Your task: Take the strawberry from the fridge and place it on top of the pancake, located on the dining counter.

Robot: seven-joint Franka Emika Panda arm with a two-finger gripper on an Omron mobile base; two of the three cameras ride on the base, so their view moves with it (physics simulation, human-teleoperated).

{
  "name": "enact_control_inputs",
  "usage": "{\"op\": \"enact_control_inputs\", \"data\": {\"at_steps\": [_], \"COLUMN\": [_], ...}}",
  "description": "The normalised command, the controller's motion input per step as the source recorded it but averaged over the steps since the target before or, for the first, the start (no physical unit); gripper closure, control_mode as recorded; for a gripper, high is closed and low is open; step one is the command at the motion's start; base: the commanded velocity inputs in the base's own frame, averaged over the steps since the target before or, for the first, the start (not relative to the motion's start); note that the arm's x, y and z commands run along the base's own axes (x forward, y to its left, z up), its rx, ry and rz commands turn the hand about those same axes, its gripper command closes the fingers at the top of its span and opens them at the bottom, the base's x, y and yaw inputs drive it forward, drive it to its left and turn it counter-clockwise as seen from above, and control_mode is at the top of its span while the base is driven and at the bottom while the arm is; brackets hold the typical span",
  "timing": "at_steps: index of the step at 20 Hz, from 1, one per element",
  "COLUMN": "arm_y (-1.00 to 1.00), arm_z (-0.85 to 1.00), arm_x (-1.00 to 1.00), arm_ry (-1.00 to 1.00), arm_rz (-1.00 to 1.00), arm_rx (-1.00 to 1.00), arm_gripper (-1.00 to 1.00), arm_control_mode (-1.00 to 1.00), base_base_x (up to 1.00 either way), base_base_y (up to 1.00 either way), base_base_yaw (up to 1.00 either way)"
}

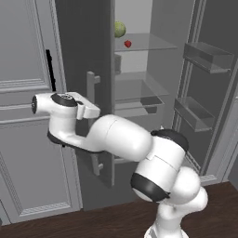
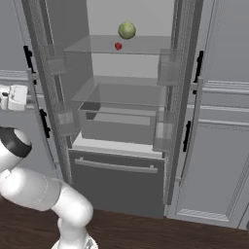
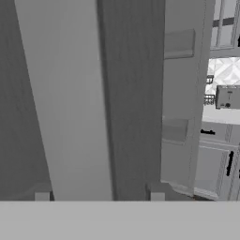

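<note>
Fridge (image 2: 121,185) is wide open, both doors swung out, and the strawberry (image 2: 118,46) sits on the top glass shelf (image 2: 146,46) with the cabbage (image 2: 127,30) just at its 1 o'clock. The gripper (image 3: 99,197) is over by the left door's handle (image 1: 93,83), fingertips (image 3: 157,196) apart with the handle between them but not gripped, so it's open and empty, the strawberry well off at about 2 o'clock in the left base view.

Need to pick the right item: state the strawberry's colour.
Bright red; the strawberry shows best in the right base view.
</note>
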Motion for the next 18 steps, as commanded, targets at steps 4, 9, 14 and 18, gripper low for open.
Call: {"op": "enact_control_inputs", "data": {"at_steps": [4,9,14,18], "arm_y": [0.21,0.26,-0.05,-0.55], "arm_z": [0.0,0.0,0.13,0.46], "arm_x": [-0.01,-0.29,-0.81,-1.0], "arm_ry": [-0.01,-0.04,-0.01,-0.08], "arm_rz": [-0.01,0.05,0.29,0.29], "arm_rx": [0.0,0.01,0.19,0.46], "arm_gripper": [-1.0,-1.0,-1.0,-1.0], "arm_control_mode": [-1.0,-1.0,-1.0,-1.0], "base_base_x": [0.0,0.0,0.0,0.0], "base_base_y": [0.0,0.0,0.0,0.0], "base_base_yaw": [0.0,0.0,0.0,0.0]}}
